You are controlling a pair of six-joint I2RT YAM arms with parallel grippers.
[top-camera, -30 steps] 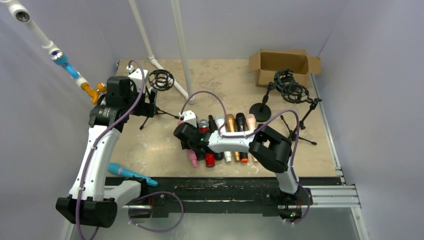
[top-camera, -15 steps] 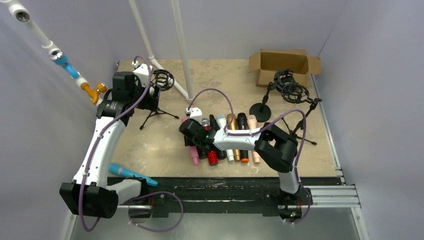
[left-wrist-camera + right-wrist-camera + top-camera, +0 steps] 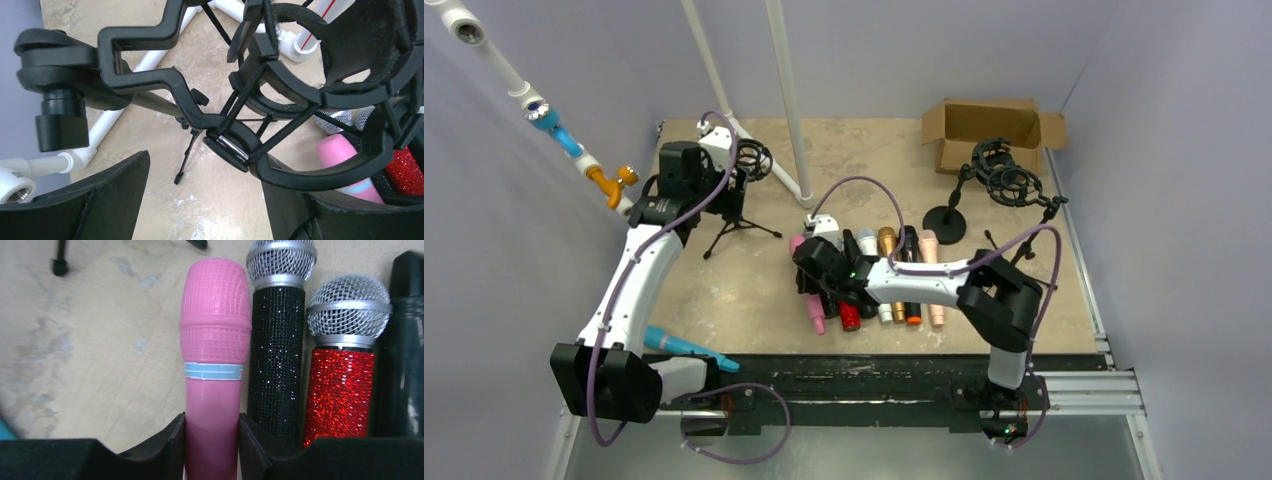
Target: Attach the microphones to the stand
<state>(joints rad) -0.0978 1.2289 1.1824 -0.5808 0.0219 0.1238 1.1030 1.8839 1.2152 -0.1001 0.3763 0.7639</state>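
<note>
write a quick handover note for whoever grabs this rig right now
Left gripper: open, up against the empty shock mount on the left tripod stand.
Right gripper: shut on the pink microphone, at the left end of the row of microphones.
Done: nothing mounted. The right-hand shock mounts look empty too.
Left: carry the pink microphone to a mount and seat it, then do the others.

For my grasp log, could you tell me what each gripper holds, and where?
The right gripper grips the pink microphone by its smooth handle, below the head. The left gripper is open, holding nothing.
</note>
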